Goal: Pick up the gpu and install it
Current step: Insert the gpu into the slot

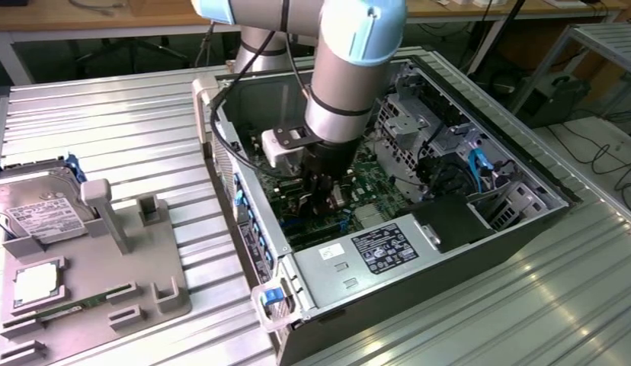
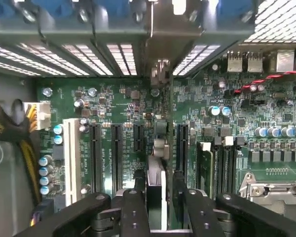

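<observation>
The gpu [image 2: 156,180] stands on edge in a motherboard slot, seen edge-on as a pale strip running to its silver bracket [image 2: 160,74] at the case's rear wall. My gripper [image 2: 158,175] straddles it, one black finger [image 2: 138,190] on each side. A thin dark gap shows between the card and the other finger [image 2: 180,190], so the jaws stand slightly open around the card. In the exterior view the gripper [image 1: 326,197] reaches down into the open computer case [image 1: 519,164], with the gpu [image 1: 334,204] just under it on the green motherboard [image 1: 382,191].
Empty black expansion slots [image 2: 96,153] lie beside the card, RAM slots [image 2: 217,163] and the CPU socket [image 2: 276,190] on the other side. Yellow-black cables [image 2: 10,133] run along the case wall. The power supply [image 1: 382,248] fills the case's near end. A grey fixture [image 1: 123,252] at the exterior view's left holds a hard drive [image 1: 41,210] and a RAM stick [image 1: 77,306].
</observation>
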